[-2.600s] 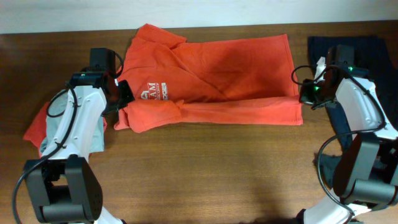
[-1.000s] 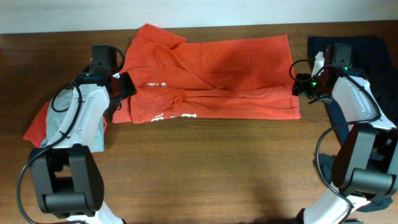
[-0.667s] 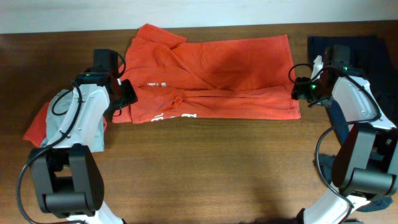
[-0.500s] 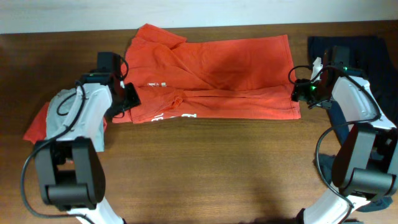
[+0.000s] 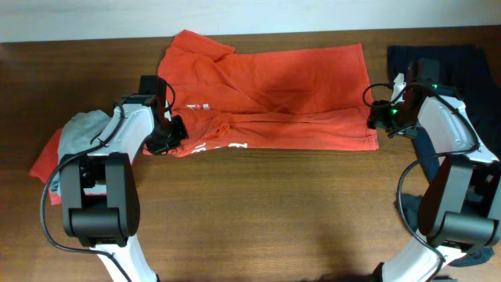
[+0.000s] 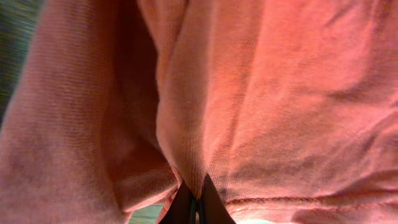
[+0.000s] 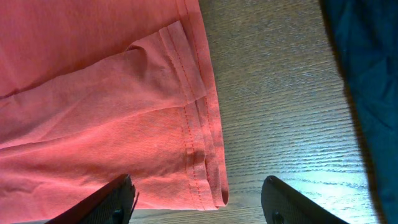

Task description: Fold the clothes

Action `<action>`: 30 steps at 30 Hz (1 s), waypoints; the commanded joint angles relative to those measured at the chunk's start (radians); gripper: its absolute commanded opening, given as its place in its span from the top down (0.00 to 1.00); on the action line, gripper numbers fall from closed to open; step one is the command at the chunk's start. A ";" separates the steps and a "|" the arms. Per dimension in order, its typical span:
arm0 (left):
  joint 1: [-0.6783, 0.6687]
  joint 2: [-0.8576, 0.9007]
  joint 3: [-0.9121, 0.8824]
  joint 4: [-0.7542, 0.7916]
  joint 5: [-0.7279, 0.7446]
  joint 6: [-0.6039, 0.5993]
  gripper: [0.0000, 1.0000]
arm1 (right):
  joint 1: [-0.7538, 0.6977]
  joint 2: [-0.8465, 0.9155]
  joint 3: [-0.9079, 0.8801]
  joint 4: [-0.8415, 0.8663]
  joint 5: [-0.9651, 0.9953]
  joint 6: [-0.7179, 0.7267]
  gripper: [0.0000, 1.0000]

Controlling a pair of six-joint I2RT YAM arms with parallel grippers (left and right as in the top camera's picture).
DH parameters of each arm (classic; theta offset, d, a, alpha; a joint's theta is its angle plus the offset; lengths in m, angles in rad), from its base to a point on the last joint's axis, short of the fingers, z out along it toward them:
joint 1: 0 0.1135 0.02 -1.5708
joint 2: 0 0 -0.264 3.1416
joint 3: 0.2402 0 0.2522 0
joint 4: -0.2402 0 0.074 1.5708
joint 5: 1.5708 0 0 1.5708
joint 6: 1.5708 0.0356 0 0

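Observation:
An orange shirt (image 5: 274, 94) lies folded lengthwise across the back of the table, its white print partly tucked under at the front left. My left gripper (image 5: 169, 135) sits at the shirt's front left corner, shut on a fold of the orange fabric; the left wrist view is filled with shirt cloth (image 6: 249, 93), pinched between the dark fingertips (image 6: 185, 208). At the shirt's right hem my right gripper (image 5: 380, 117) is open. In the right wrist view its fingers (image 7: 115, 199) straddle the doubled hem corner (image 7: 208, 180) without touching it.
A dark navy garment (image 5: 462, 66) lies at the far right, its edge beside the right gripper (image 7: 367, 93). A grey garment (image 5: 78, 133) over another orange one (image 5: 45, 163) is piled at the left. Bare wood runs along the front.
My left gripper slid right and forward onto the shirt's front left corner and shut on the fabric, bunching that corner inward. The right gripper stayed at the hem, jaws opening.

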State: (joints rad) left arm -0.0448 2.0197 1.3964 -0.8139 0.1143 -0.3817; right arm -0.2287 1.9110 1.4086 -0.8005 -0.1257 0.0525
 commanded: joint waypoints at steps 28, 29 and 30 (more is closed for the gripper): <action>0.015 -0.174 0.052 -0.034 0.151 0.065 0.92 | -0.006 0.009 0.014 0.000 -0.002 0.003 0.30; 0.015 -0.174 0.052 -0.037 0.150 0.065 0.91 | -0.006 0.009 0.014 0.000 -0.002 0.003 0.30; 0.015 -0.174 0.052 -0.040 0.150 0.065 0.91 | -0.006 0.009 0.014 0.000 -0.002 0.003 0.30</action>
State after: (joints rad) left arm -0.0360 1.8652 1.4338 -0.8463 0.2687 -0.3328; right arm -0.2287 1.9110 1.4086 -0.8005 -0.1257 0.0521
